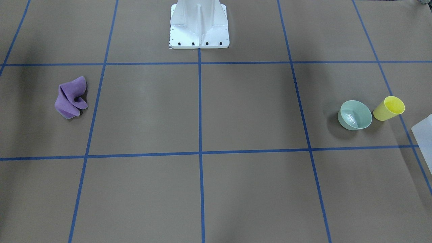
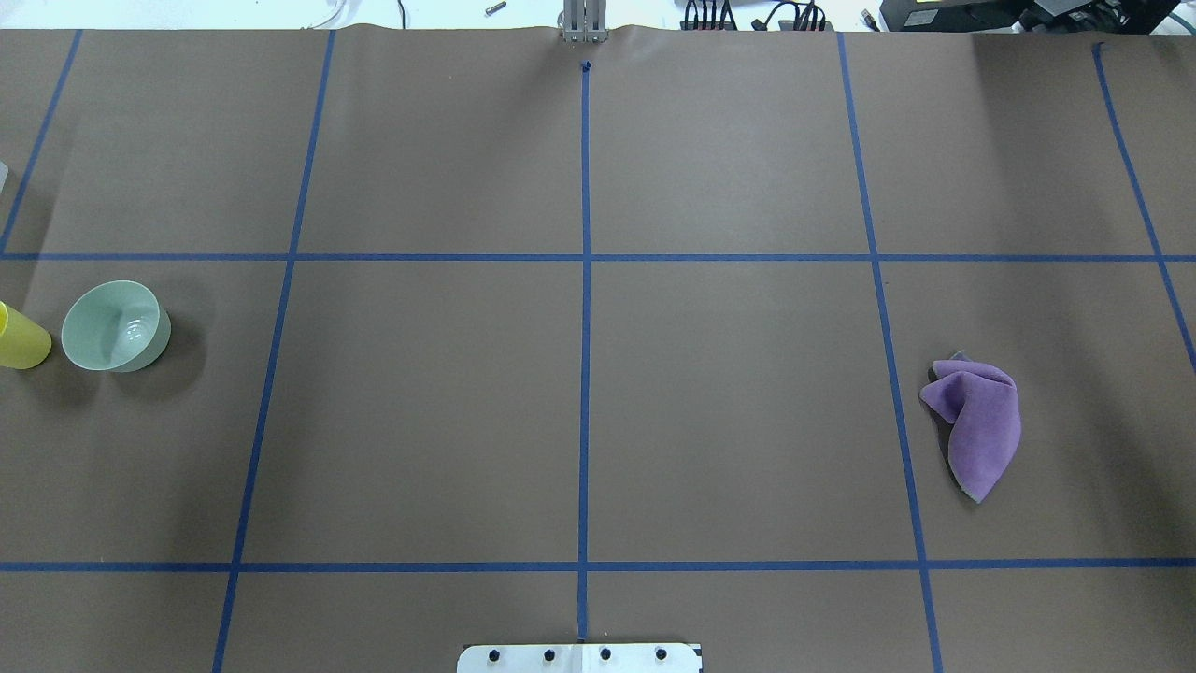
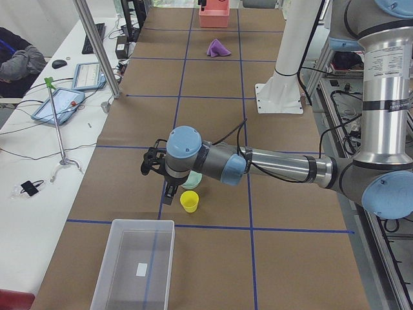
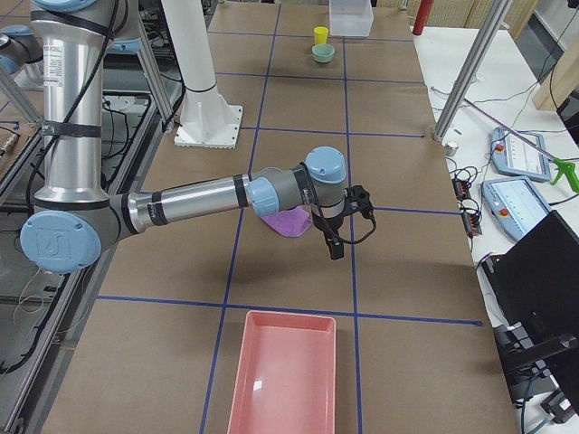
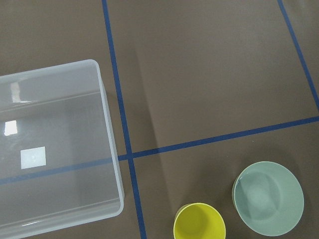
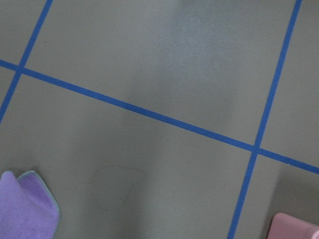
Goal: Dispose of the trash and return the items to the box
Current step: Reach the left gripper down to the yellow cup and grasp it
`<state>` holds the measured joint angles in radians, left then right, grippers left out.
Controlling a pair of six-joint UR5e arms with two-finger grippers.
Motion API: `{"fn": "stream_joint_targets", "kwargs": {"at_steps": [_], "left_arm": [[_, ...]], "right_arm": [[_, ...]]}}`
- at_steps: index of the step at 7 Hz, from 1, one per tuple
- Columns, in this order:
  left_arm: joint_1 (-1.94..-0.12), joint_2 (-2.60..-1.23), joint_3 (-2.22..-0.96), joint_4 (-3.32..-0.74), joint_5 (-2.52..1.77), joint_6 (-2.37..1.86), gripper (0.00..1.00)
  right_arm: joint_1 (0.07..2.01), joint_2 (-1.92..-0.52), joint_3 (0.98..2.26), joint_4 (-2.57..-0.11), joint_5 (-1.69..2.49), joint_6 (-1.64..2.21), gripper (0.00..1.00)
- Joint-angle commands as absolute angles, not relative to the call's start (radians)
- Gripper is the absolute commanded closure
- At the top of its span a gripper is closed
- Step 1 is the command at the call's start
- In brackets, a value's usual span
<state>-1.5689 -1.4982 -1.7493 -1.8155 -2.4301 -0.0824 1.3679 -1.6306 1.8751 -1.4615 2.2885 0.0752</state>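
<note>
The yellow cup (image 1: 389, 108) stands upright next to the mint-green bowl (image 1: 355, 115) on the brown table; both show in the left wrist view, the cup (image 5: 199, 221) and the bowl (image 5: 269, 204). The translucent box (image 5: 50, 144) lies empty close by, also at the near end in the exterior left view (image 3: 135, 265). A crumpled purple cloth (image 1: 71, 98) lies at the other end. My left gripper (image 3: 168, 199) hangs above the table beside the cup (image 3: 189, 201); my right gripper (image 4: 336, 251) hangs beside the cloth (image 4: 289, 221). I cannot tell whether either is open or shut.
A pink tray (image 4: 285, 371) lies at the table's end on my right, beyond the cloth. The white robot base (image 1: 199, 30) stands at the middle of the robot's side. Blue tape lines cross the brown table. Tablets and poles stand along the operators' side.
</note>
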Motion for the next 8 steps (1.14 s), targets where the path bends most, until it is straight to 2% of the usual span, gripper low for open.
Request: {"fn": "stream_joint_targets", "kwargs": {"at_steps": [1,3,6,8], "left_arm": [[-1.496,-1.497,-1.685,-1.825,-2.421,-0.194,0.01],[-1.372,-1.499,-1.667,-1.832,-2.353,-0.306,0.01],[-1.325,-1.512,-1.543,-1.981,-2.349,-0.356,0.02],[-1.287,-1.528,-1.514,-1.993,-2.349,-0.359,0.16]], "right_arm": [[1.278,-1.595,1.878,-1.459,2.252,0.199,0.00],[1.269,-1.591,1.879,-1.459,2.240,0.212,0.00],[1.269,-1.591,1.879,-1.456,2.238,0.212,0.00],[1.269,-1.591,1.879,-1.456,2.238,0.212,0.00]]}}
